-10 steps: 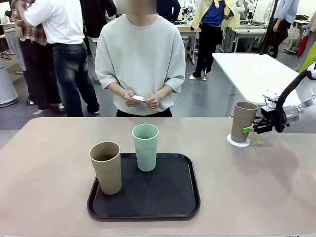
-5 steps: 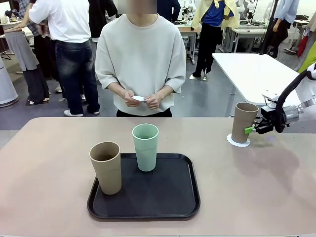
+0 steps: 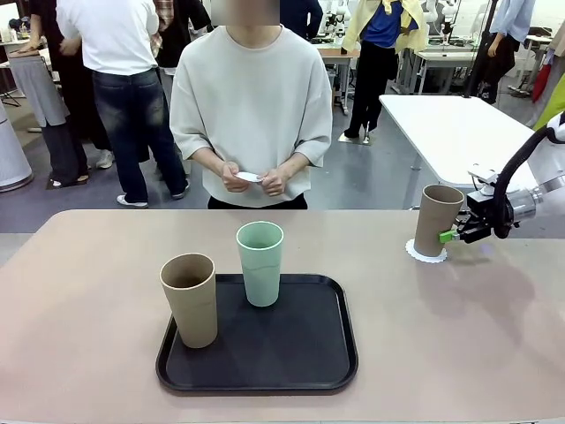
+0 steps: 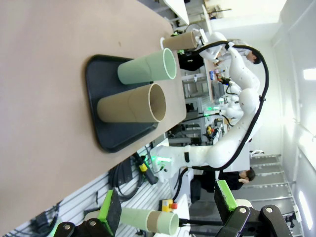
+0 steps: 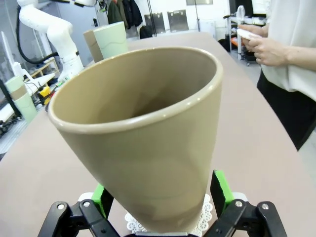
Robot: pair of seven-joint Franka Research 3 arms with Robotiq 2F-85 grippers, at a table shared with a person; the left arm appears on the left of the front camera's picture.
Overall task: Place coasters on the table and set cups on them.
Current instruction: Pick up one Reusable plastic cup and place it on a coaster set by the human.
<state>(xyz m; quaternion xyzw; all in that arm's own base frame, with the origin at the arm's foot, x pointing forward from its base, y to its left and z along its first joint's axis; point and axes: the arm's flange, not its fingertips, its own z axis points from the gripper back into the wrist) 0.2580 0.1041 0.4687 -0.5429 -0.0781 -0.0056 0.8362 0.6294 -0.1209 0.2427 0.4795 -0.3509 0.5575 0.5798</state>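
right pincer [image 3: 448,236] eased back, straddling tan cup [image 3: 439,219].

2 tan cups [image 3: 189,299], mint cup [image 3: 259,262], white lacy coaster [image 3: 410,250], blk tray [image 3: 335,353], beige-pink table [image 3: 88,291].

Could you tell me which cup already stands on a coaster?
The tan cup beside the right gripper, on a white coaster; the other tan cup and mint cup stand on the tray.

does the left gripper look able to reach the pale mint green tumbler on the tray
likely yes: the left gripper is open and empty, the pale mint green tumbler stands clear on the black tray; the tan tumbler nearer by may crowd it
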